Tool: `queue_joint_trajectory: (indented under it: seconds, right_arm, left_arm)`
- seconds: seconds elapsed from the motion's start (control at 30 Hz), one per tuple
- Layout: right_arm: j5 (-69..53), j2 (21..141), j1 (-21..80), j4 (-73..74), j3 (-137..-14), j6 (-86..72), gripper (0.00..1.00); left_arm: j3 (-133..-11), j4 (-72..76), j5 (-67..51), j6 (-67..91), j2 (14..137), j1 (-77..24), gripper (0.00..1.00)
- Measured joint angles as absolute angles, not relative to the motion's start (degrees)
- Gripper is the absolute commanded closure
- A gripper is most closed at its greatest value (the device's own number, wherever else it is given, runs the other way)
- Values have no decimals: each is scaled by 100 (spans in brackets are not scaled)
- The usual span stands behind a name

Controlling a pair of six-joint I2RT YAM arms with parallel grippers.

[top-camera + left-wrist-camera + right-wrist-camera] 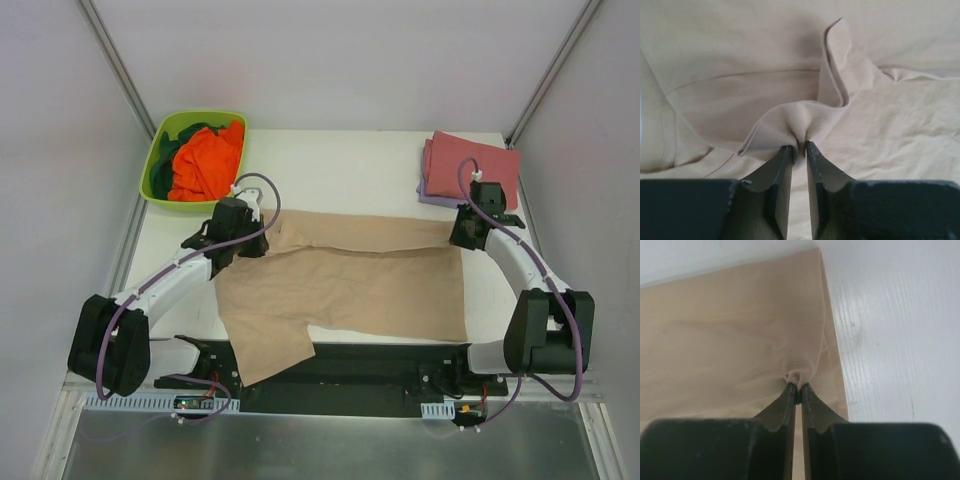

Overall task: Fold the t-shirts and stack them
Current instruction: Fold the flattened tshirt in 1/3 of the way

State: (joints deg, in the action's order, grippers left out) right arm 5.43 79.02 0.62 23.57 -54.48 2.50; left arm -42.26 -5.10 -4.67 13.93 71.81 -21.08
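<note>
The tan-beige t-shirt (345, 285) lies spread across the table, its far part folded over toward the near side, one sleeve hanging off the front edge. My left gripper (252, 243) is shut on a pinch of the tan shirt (800, 125) at its left end. My right gripper (462, 240) is shut on a pinch of the tan shirt (799, 375) by its right edge. A folded dusty red shirt (470, 165) lies on a lavender one (428, 195) at the back right. The bright orange shirt (205, 160) and a dark green one (185, 135) sit in the tub.
The lime-green plastic tub (160, 150) stands at the back left corner. White table (340, 170) shows behind the tan shirt and in the right wrist view (890, 330). Grey walls enclose the table on three sides.
</note>
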Motion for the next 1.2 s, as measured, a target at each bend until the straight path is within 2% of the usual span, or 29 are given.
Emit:
queue_joint_trajectory:
  seconds: [0.03, 0.07, 0.1, 0.17, 0.23, 0.27, 0.3, 0.4, 0.5, 0.67, 0.83, 1.03, 1.2]
  right_arm:
    - [543, 7894, 62, 2381, -5371, 165, 78]
    - [550, 7863, 62, 2379, -5256, 69, 57]
    - [578, 7797, 62, 2381, -5098, -23, 44]
    - [687, 7572, 58, 2547, -4762, -196, 28]
    - [823, 7343, 56, 2818, -4593, -303, 6]
    - [882, 7214, 56, 2961, -4571, -349, 4]
    - [921, 7065, 56, 3046, -4571, -381, 4]
    - [880, 6560, 51, 3072, -4574, -379, 4]
    - [467, 6219, 49, 2915, -4574, -377, 4]
    - [-550, 6381, 45, 2305, -4574, -386, 4]
    - [-784, 6805, 45, 2152, -4574, -375, 4]
    - [-777, 6875, 45, 2163, -4574, -303, 4]
    - [-775, 6873, 45, 2161, -4571, -263, 4]
  left_arm:
    - [-4154, -489, -456, 1444, 7164, -2119, 71]
    - [-4045, -480, -423, 1529, 7111, -2134, 62]
    - [-3935, -502, -412, 1599, 7032, -2141, 51]
    - [-3754, -591, -392, 1734, 6796, -2141, 36]
    - [-3638, -727, -390, 1900, 6440, -2141, 14]
    - [-3621, -784, -392, 2001, 6233, -2141, 5]
    - [-3618, -803, -401, 2064, 6020, -2141, 1]
    - [-3671, -794, -521, 2276, 5586, -2141, 1]
    - [-4045, -788, -762, 2357, 5736, -2143, 1]
    - [-5159, -740, -921, 2386, 7096, -2143, 1]
    - [-6112, -781, -1229, 2386, 8774, -2141, 1]
    - [-5942, -1070, -2064, 2338, 9496, -2298, 1]
    - [-5159, -1155, -2862, 2174, 8875, -2912, 1]
